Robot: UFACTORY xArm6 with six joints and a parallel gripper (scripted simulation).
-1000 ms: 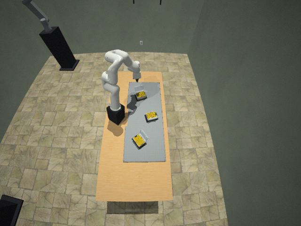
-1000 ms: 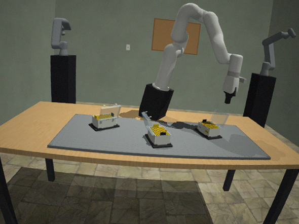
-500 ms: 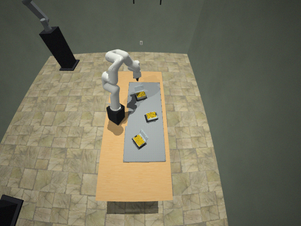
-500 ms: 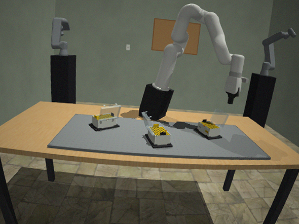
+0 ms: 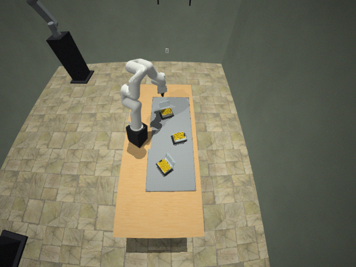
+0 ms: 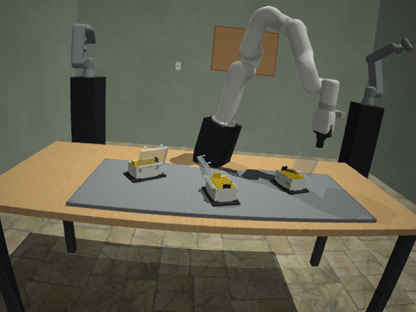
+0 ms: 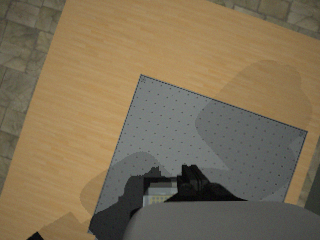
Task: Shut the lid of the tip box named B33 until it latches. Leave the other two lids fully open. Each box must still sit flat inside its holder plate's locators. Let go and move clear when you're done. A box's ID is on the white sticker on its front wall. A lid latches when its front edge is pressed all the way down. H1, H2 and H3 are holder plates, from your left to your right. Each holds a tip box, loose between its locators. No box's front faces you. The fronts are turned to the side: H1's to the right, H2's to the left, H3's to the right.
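Three white tip boxes with yellow tips stand on black holder plates on a grey mat [image 6: 161,198] [image 5: 172,178] [image 7: 200,125]. The left box [image 6: 144,168] [image 5: 165,166], the middle box [image 6: 221,189] [image 5: 179,136] and the right box [image 6: 290,179] [image 5: 166,111] all have clear lids raised: the left lid [image 6: 153,153], the middle lid [image 6: 202,162] and the right lid [image 6: 305,163]. The stickers are too small to read. My gripper [image 6: 321,142] [image 5: 163,93] [image 7: 188,177] is shut and empty. It points down, well above and just beyond the right box's lid. In the wrist view a bit of that box [image 7: 159,194] shows under the fingers.
The mat lies on a wooden table [image 6: 35,180] [image 5: 158,212] [image 7: 90,75]. My arm's black base [image 6: 216,140] stands at the table's back edge. Two black pedestals [image 6: 88,108] [image 6: 361,138] with idle arms stand behind the table.
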